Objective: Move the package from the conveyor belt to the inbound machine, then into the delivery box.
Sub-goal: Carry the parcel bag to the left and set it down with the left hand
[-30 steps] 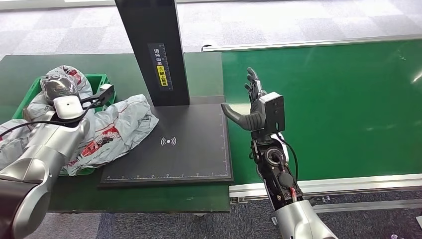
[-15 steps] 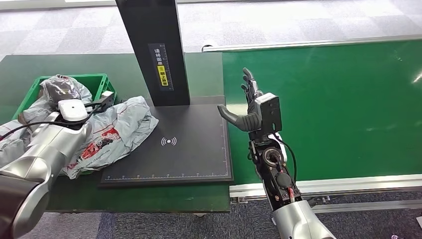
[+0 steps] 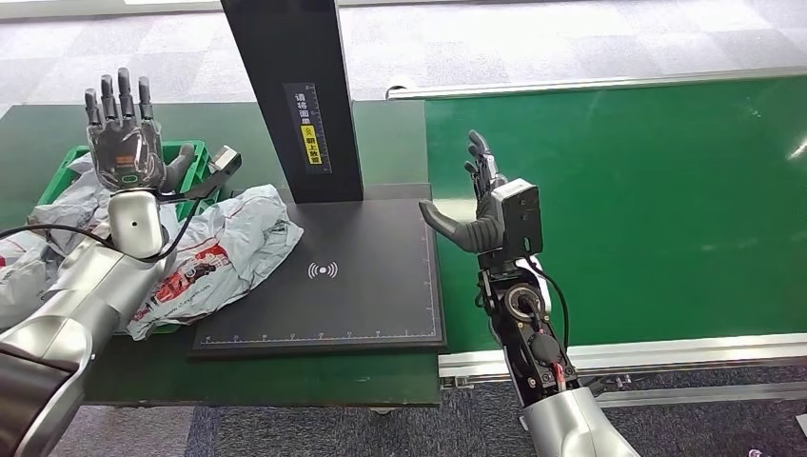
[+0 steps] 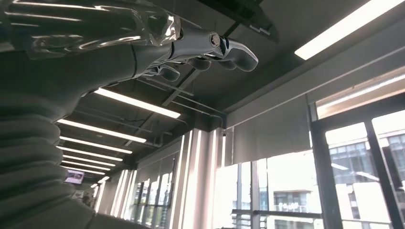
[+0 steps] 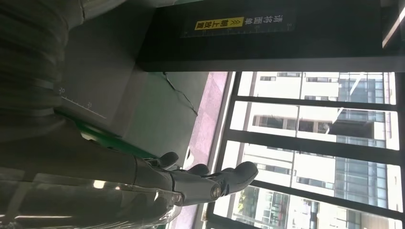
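The left hand [image 3: 127,143] is raised above the green box [image 3: 190,157], fingers [image 3: 122,95] spread and pointing up, palm empty; the left wrist view confirms it, with the fingers [image 4: 229,47] extended against the ceiling and nothing in them. The right hand [image 3: 481,205] stands upright over the near edge of the belt [image 3: 647,200], just beside the machine's black plate [image 3: 352,286], thumb out toward the plate, fingers [image 3: 481,157] apart, also empty; the right wrist view shows its fingers [image 5: 224,179] stretched out with nothing between them.

The package [image 3: 224,243], a crumpled grey bag with red print, lies below and to the inner side of the left hand. Its long axis runs roughly from the box toward the plate: one end is draped over the plate's left edge, the other hangs over the box rim. It is not fully in the box. More grey bags fill the box under the left arm.

The left hand is plainly the nearer one; the right is well apart, across the plate. No package is visible on the belt. To finish seating this one, the left hand would likely need to come down and push or lift it leftward.
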`<action>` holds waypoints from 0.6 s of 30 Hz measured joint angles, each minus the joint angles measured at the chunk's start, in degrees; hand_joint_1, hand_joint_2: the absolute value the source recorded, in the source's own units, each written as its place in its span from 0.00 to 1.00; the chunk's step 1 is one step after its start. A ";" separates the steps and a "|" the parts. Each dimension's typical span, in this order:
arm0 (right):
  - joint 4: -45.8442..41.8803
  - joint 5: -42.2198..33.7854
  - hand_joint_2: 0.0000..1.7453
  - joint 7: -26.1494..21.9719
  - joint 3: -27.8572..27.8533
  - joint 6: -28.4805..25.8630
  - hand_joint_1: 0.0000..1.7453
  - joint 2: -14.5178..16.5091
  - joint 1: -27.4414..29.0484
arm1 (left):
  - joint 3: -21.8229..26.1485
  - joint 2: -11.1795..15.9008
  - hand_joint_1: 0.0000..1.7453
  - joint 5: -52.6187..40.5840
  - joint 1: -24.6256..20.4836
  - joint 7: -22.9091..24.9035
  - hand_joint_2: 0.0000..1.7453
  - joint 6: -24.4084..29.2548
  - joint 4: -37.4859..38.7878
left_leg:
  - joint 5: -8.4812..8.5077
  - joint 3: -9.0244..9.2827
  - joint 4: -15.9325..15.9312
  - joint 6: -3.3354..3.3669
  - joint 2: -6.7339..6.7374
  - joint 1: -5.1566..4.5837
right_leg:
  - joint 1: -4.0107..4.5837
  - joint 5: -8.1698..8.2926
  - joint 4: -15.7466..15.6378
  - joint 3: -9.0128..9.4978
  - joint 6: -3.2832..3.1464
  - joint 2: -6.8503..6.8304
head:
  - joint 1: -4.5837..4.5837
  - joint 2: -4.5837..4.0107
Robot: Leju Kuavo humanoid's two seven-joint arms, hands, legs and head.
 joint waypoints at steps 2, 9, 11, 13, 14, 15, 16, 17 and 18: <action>0.01 -0.05 1.00 -0.02 0.04 -0.07 0.00 -0.01 0.00 | -0.51 0.77 0.00 0.00 0.88 -0.12 0.00 0.01 -3.15 | 0.00 -0.01 0.00 0.00 -0.01 0.00 | 0.00 0.00 0.00 0.00 0.00 0.00 | 0.00 -0.01; 0.01 -0.43 1.00 -0.38 0.29 -0.46 0.00 -0.07 -0.02 | 3.35 0.78 0.00 2.23 6.37 -13.04 0.00 0.03 -16.43 | 0.00 0.01 0.01 0.00 -0.01 -0.02 | -0.03 0.00 -0.03 -0.04 0.01 -0.02 | -0.02 -0.02; 0.01 -0.72 1.00 -0.66 0.36 -0.69 0.00 -0.27 -0.02 | 11.60 -3.14 0.00 5.45 9.19 -31.10 0.00 0.04 -22.18 | 0.00 -0.04 0.02 0.01 -0.06 -0.02 | -0.04 -0.01 -0.05 -0.05 0.02 -0.09 | -0.01 -0.02; 0.02 -0.93 1.00 -0.82 0.41 -0.80 0.00 -0.47 -0.01 | 23.16 -9.11 0.00 10.02 10.90 -52.35 0.00 0.05 -26.27 | -0.01 -0.09 0.03 0.03 0.01 -0.05 | -0.06 0.01 -0.05 -0.04 0.04 -0.05 | 0.01 -0.01; 0.02 -1.02 1.00 -0.86 0.44 -0.82 0.00 -0.57 0.00 | 29.50 -12.25 0.00 13.12 11.46 -61.31 0.00 0.05 -27.84 | -0.03 -0.07 0.03 0.04 0.16 -0.07 | -0.08 0.04 -0.06 -0.05 0.05 0.09 | 0.01 -0.01; 0.03 -1.10 1.00 -0.90 0.45 -0.81 0.00 -0.68 0.02 | 35.12 -15.19 0.00 16.82 11.98 -68.05 0.00 0.05 -29.27 | -0.07 -0.01 0.03 0.05 0.33 -0.10 | -0.10 0.06 -0.06 -0.05 0.05 0.25 | 0.00 -0.01; 0.03 -1.17 1.00 -0.93 0.45 -0.80 0.00 -0.84 0.03 | 40.06 -17.86 0.00 20.85 12.56 -71.86 0.00 0.04 -30.48 | -0.11 0.04 0.03 0.06 0.48 -0.12 | -0.12 0.07 -0.07 -0.06 0.06 0.39 | -0.01 -0.01; 0.03 -1.23 1.00 -0.96 0.45 -0.76 0.00 -1.03 0.04 | 43.94 -20.18 0.00 24.95 13.23 -73.38 0.00 0.04 -31.57 | -0.13 0.09 0.03 0.06 0.53 -0.13 | -0.13 0.07 -0.07 -0.06 0.06 0.46 | -0.02 -0.01; 0.03 -1.27 1.00 -0.98 0.44 -0.72 0.00 -1.21 0.05 | 46.54 -22.02 0.00 28.09 13.95 -73.38 0.00 0.03 -32.48 | -0.14 0.09 0.03 0.06 0.47 -0.11 | -0.12 0.06 -0.07 -0.05 0.06 0.44 | -0.02 -0.01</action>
